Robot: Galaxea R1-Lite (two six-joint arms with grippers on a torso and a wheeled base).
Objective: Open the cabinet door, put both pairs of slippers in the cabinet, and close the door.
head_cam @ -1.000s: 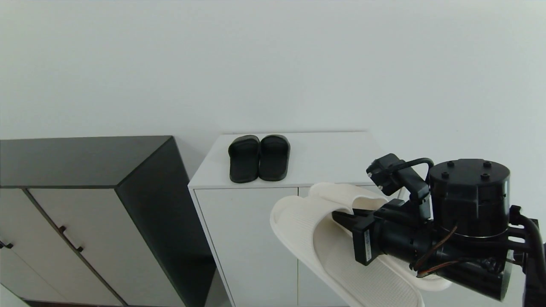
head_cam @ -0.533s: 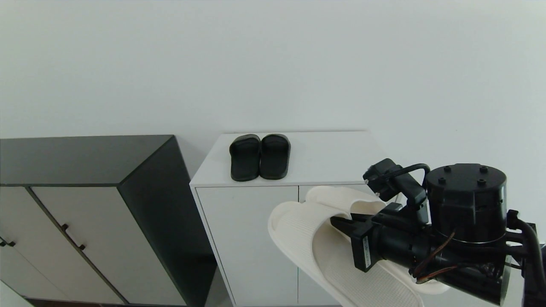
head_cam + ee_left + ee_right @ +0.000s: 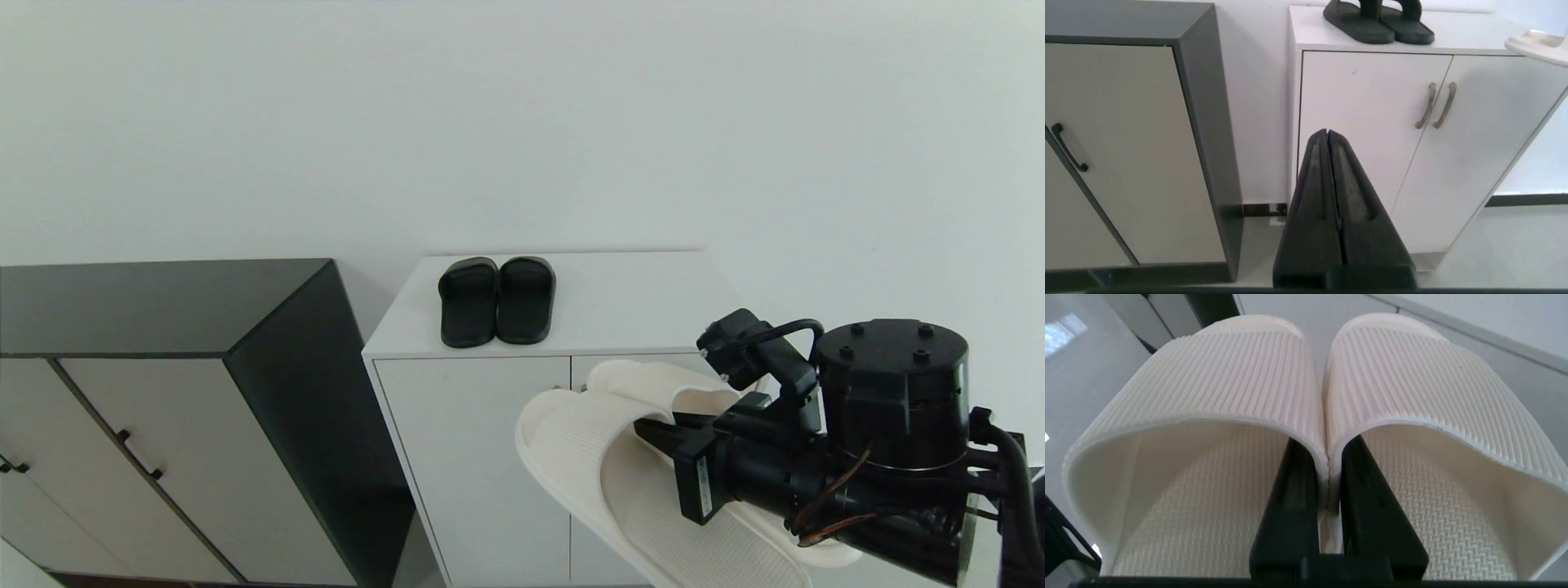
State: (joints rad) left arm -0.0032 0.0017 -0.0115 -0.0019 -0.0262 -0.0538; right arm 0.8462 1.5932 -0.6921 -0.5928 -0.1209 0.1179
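The right end effector (image 3: pixel 653 426) is clenched on the pair of cream ribbed rubber slippers (image 3: pixel 584 457). It pinches their two inner strap edges together and holds them in the air in front of the white two-door cabinet (image 3: pixel 473 441). Both doors (image 3: pixel 1364 98) are closed. The pair of black rubber slides (image 3: pixel 496 300) sits side by side on the cabinet's top. The left end effector (image 3: pixel 1328 143) is clenched on nothing, low before the cabinet.

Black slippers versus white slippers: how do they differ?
The black slippers lie flat on top of the white cabinet; the white slippers hang tilted in front of its doors. The black slippers are untouched; the white slippers are pinched by the right hand. Both pairs are side by side, outside the cabinet.
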